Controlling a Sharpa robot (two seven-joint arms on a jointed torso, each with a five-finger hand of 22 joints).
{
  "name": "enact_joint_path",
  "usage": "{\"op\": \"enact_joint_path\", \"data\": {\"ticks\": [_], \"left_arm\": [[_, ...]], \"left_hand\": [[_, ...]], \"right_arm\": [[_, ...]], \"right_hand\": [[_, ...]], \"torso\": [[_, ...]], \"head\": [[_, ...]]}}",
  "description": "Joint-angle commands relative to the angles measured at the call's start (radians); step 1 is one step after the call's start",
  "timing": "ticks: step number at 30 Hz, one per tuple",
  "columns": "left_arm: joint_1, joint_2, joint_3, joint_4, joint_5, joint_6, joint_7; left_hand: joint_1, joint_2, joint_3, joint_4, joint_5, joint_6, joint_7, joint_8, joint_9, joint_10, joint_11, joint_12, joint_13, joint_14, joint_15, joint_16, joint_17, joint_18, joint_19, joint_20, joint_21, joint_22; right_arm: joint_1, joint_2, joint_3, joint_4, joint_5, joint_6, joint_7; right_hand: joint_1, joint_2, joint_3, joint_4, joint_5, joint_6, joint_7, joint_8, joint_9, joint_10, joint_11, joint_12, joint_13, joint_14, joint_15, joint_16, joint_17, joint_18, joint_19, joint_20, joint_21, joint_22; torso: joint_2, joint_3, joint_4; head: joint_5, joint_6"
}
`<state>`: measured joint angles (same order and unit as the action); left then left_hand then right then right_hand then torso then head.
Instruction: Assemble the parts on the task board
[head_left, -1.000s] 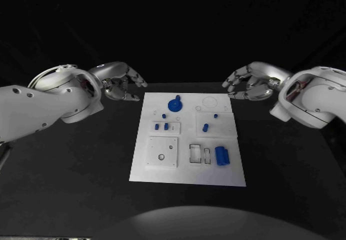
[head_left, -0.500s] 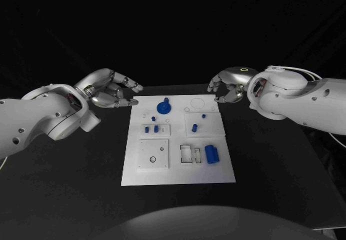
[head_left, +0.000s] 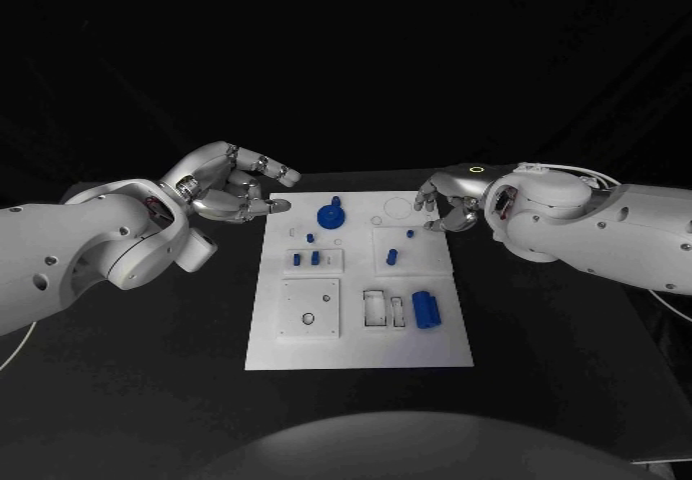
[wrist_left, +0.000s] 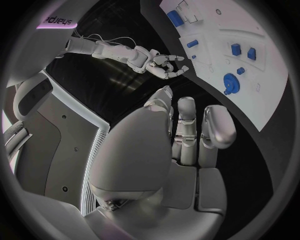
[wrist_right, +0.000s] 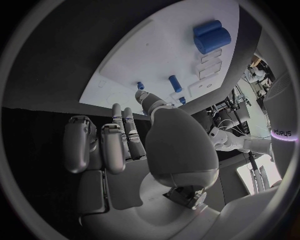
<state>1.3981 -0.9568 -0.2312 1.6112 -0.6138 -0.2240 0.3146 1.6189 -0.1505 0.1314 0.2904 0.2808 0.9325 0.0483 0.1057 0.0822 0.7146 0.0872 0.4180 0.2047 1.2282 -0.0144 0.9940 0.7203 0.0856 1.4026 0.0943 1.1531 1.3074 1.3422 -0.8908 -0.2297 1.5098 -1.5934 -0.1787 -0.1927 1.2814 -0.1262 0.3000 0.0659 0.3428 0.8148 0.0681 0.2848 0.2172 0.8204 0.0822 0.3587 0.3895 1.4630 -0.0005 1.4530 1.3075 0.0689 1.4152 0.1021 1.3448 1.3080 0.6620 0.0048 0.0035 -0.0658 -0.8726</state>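
Head view, task board (head_left: 361, 340): white plate flat at the middle of the black bench (head_left: 144, 380).
Head view, parts: blue knob (head_left: 330, 214) at far edge; blue block (head_left: 426, 309) near right edge.
Head view, left hand (head_left: 231, 190): off board's far-left corner, fingers curled, holding nothing.
Head view, right hand (head_left: 450, 200): over far-right corner, fingers curled, empty.
Left wrist view: fingers (wrist_left: 215, 127) loosely bent, apart.
Right wrist view: fingers (wrist_right: 112, 142) bent, empty, beside the board.

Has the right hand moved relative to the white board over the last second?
Yes. The right hand has closed in on the white board: earlier it hung off the far right corner, and now its fingers reach over the board's far right edge.
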Motion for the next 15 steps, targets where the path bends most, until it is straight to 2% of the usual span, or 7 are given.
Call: {"op": "enact_joint_path", "data": {"ticks": [1,5,15], "left_arm": [[-0.003,0.003,0.001,0.003,0.053,0.033,0.038],[-0.007,0.008,0.000,-0.002,0.055,0.037,0.030],[-0.022,0.019,0.000,-0.013,0.055,0.053,0.019]], "left_hand": [[0.009,0.001,-0.007,-0.001,0.005,-0.001,0.005,-0.004,-0.001,-0.007,-0.001,0.003,-0.001,0.000,0.002,0.003,-0.001,-0.004,0.004,0.000,0.001,0.157],[0.015,0.004,-0.008,0.000,0.012,-0.002,0.006,-0.006,-0.003,-0.005,-0.002,0.009,-0.004,0.005,0.001,0.014,0.008,-0.006,0.007,0.000,0.010,0.159],[0.011,0.006,-0.013,0.002,0.020,-0.004,0.009,-0.008,-0.004,0.000,-0.003,0.016,-0.009,0.016,0.000,0.029,0.019,-0.007,0.012,-0.001,0.021,0.161]], "right_arm": [[-0.008,0.002,0.000,0.002,0.007,0.006,0.024],[-0.020,0.004,0.000,0.004,0.014,0.001,0.017],[-0.041,0.011,0.000,0.007,0.042,-0.011,0.010]], "right_hand": [[0.003,0.000,0.001,-0.007,0.018,0.002,0.003,-0.006,0.004,-0.001,0.000,0.008,0.002,0.021,-0.006,0.004,0.098,-0.012,0.004,0.001,0.002,0.188],[0.006,-0.002,0.004,-0.014,0.042,0.003,0.006,-0.011,0.010,-0.014,0.004,0.010,0.004,0.015,-0.004,-0.002,0.088,-0.010,-0.003,0.002,-0.009,0.185],[-0.001,-0.001,0.000,-0.015,0.018,-0.002,0.011,-0.022,0.017,-0.018,0.010,0.021,0.011,0.006,0.001,-0.009,0.073,-0.008,-0.009,0.006,-0.016,0.182]], "torso": [[-0.001,-0.0004,0.0006],[-0.001,-0.0018,0.0011],[0.000,-0.0026,0.0010]], "head": [[0.007,0.000],[0.013,0.000],[0.008,0.000]]}}
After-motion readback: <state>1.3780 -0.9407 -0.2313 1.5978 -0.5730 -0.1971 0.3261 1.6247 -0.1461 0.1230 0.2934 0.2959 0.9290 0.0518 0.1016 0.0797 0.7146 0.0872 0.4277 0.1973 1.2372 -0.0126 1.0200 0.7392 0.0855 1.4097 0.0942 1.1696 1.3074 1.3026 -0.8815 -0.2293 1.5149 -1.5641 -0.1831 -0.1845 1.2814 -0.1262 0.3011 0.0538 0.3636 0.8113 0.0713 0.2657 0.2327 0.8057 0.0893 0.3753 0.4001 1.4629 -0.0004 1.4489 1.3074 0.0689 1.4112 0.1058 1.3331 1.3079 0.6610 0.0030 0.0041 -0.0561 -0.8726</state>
